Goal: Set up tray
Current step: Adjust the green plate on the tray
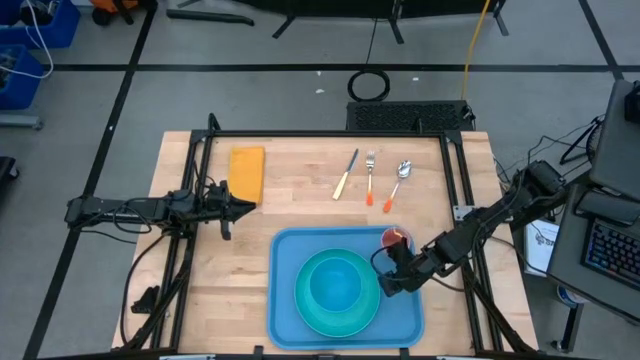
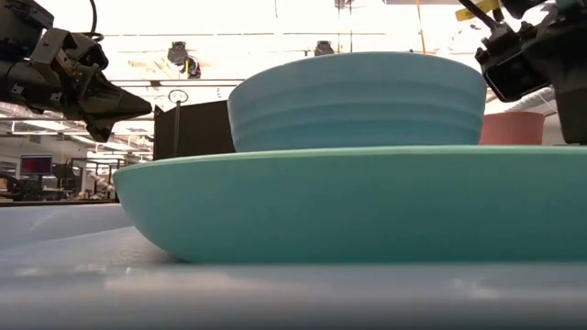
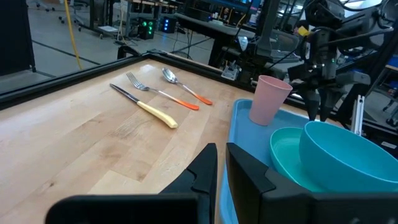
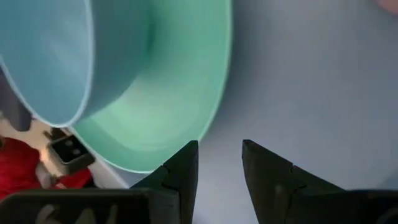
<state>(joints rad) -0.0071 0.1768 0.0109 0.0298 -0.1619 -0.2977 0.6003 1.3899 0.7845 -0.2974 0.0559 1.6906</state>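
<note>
The blue tray [image 1: 288, 250] lies flat on the table's near side. On it rests a turquoise plate [image 1: 312, 312] with a turquoise bowl [image 1: 335, 280] standing in it, and a pink cup [image 1: 396, 240] stands upright at the tray's far right corner. My right gripper [image 1: 389, 285] hovers open over the tray floor [image 4: 311, 74], just right of the plate's rim [image 4: 211, 118] and near the cup. My left gripper [image 1: 248, 206] is shut and empty, in the air left of the tray, close to the orange napkin [image 1: 247, 172].
A yellow-handled knife [image 1: 346, 175], an orange-handled fork [image 1: 369, 178] and an orange-handled spoon [image 1: 398, 183] lie side by side on the wood beyond the tray. Black frame rails run along the table's left, right and far edges. Bare wood lies left of the tray.
</note>
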